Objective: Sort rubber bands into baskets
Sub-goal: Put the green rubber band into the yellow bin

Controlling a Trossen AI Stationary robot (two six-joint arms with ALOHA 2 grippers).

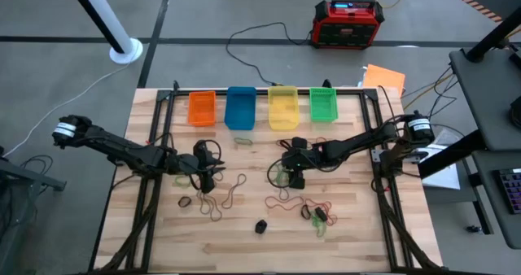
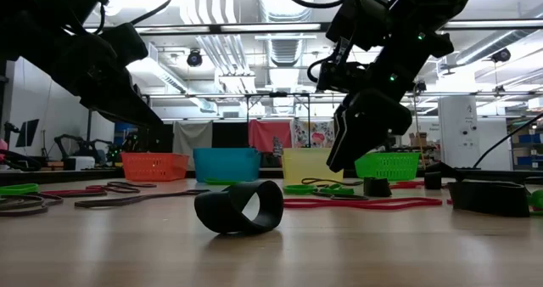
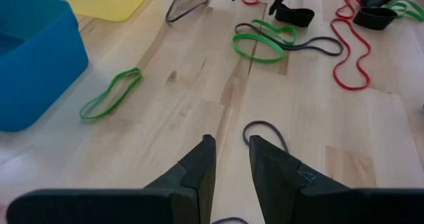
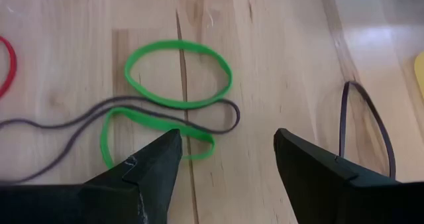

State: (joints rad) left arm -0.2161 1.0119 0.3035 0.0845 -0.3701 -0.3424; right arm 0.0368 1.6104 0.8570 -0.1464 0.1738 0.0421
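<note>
Four baskets stand in a row along the far edge of the wooden desk (image 1: 342, 226): the orange basket (image 1: 202, 108), the blue basket (image 1: 240, 107), the yellow basket (image 1: 283, 106) and the green basket (image 1: 323, 104). From above their insides look bare, though thin bands would be hard to make out there. The rubber bands lie loose on the desk in front of them. One green band (image 3: 110, 93) lies flat just beside the blue basket. Near the middle, two green loops (image 4: 177, 74) overlap a long thin dark band (image 4: 119, 114). A red band (image 3: 348, 48) sprawls near some thick black loops, and a wide black band (image 2: 239, 207) stands curled on its edge toward the near side. Brown-orange bands (image 1: 228, 195) trail on the left half. The right hand (image 4: 225, 151) hovers just over the green loops with its fingers spread wide, holding nothing. The left hand (image 3: 232, 159) hangs low over the left half, its fingers close together with a narrow gap and nothing between them, a small dark band (image 3: 265, 132) just ahead.
</note>
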